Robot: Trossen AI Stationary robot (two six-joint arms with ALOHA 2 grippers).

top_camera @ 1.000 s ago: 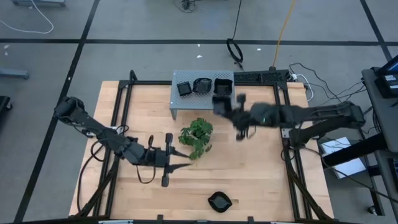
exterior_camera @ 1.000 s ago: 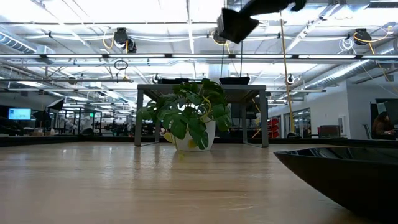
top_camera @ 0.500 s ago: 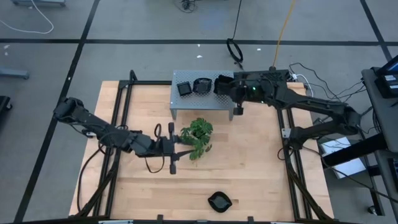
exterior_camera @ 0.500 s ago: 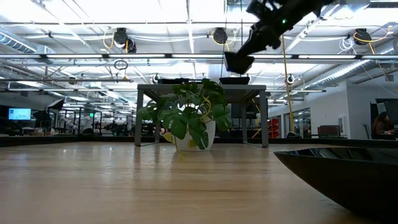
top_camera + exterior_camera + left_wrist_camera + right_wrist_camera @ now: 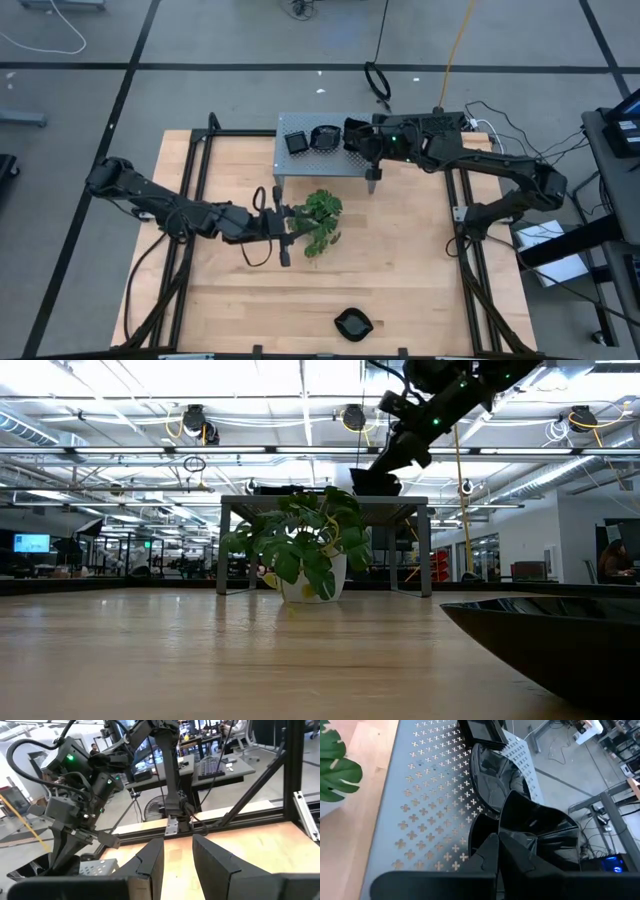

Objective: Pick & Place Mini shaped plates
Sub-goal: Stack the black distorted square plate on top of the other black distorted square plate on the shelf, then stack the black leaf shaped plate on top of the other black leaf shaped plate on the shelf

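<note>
My right gripper (image 5: 498, 837) is shut on a glossy black mini shaped plate (image 5: 540, 822) with upturned edges, over the right end of the grey perforated shelf (image 5: 320, 165). A square plate (image 5: 296, 142) and a wavy-edged one (image 5: 323, 137) lie flat on the shelf top. Another dark plate seems to lie under the held one. One more plate (image 5: 352, 322) rests on the table near its front edge. My left gripper (image 5: 290, 222) is open and level, right beside the potted plant (image 5: 318, 218), with nothing between its fingers (image 5: 150, 860). My right gripper pinches the plate's rim (image 5: 507, 827) between its two fingers, on the side nearest the wrist. The fingers slant down from the table's right side. The plate lies about level just over the shelf's right end (image 5: 378, 480). I cannot tell whether it touches the shelf or the plate beneath.
The leafy plant in its white pot (image 5: 305, 550) stands mid-table in front of the shelf, whose legs (image 5: 224, 550) rest on the wood. Black frame rails (image 5: 195, 200) run along the table's sides. Bare wood lies to the left and right of the plant.
My right gripper has swung from above the table's middle right toward the far edge and sunk to the shelf's right end, carrying the plate. My left gripper has gone toward the far edge, closer to the plant, still open.
</note>
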